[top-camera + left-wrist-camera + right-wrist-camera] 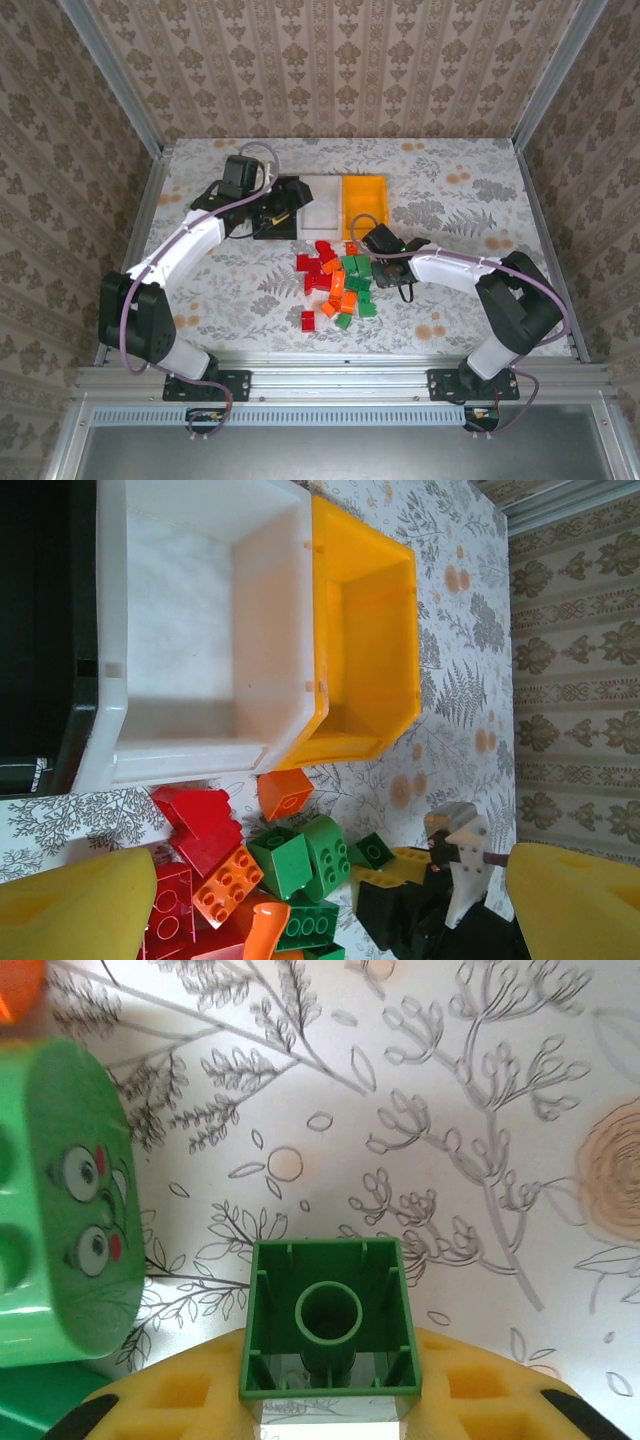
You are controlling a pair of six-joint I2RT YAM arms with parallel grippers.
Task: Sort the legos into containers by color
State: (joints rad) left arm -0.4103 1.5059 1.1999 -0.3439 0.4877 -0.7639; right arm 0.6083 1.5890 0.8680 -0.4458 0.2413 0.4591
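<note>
- Legos (pixel 335 282) in red, orange and green lie heaped on the flower-patterned table (pixel 460 200), just in front of the white bin (pixel 318 200), on the side nearer the arm bases.
- The white bin stands in the middle of a row of three, wall to wall with the others. The black bin (pixel 292 188) is on its left and the yellow-orange bin (pixel 365 200) on its right.
- The left pincer (pixel 272 215) hangs over the black bin, just left of the white bin. In the left wrist view its yellow pads (pixel 70 910) stand wide apart at the lower corners.
- The right pincer (pixel 367 244) sits low at the heap's right edge, in front of the white bin and to its right.
- In the right wrist view its pads (pixel 170 1400) are clamped on a square green brick (pixel 330 1320), whose hollow underside faces the camera.
- A rounded green piece (pixel 70 1200) printed with a cartoon face lies close by. Its place relative to the white bin cannot be told.
- An orange brick (pixel 285 792) lies just off the white bin's near right corner.
- One red brick (pixel 308 320) lies at the edge of the heap farthest from the white bin.
</note>
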